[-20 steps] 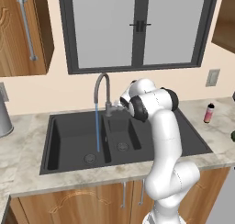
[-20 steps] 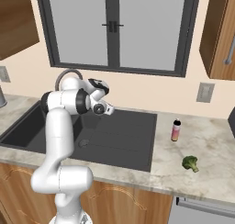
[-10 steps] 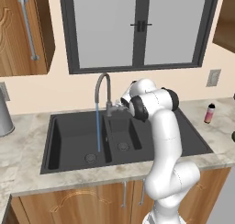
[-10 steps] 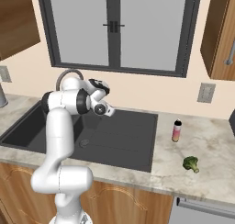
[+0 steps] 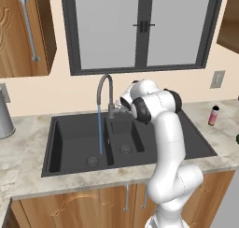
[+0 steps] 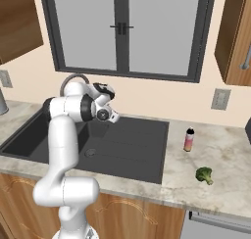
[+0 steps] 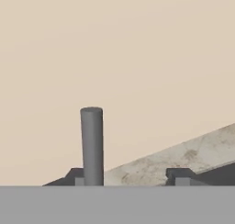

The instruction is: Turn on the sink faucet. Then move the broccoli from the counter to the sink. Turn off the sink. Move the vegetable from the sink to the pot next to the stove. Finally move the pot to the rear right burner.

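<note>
Water runs from the faucet into the left basin of the sink, same as a second ago, so turn-on looks done. My gripper sits at frame bottom by the lever, jaws apart, the lever between them, wider than just before. Next: the broccoli, lower right on the counter, well apart from me. A bottle stands between sink and broccoli; could be clipped on the swing over.

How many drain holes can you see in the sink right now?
2. One drain sits in the large left basin of the sink, under the running water; the other drain is in the small middle basin. The arm may hide more.
</note>
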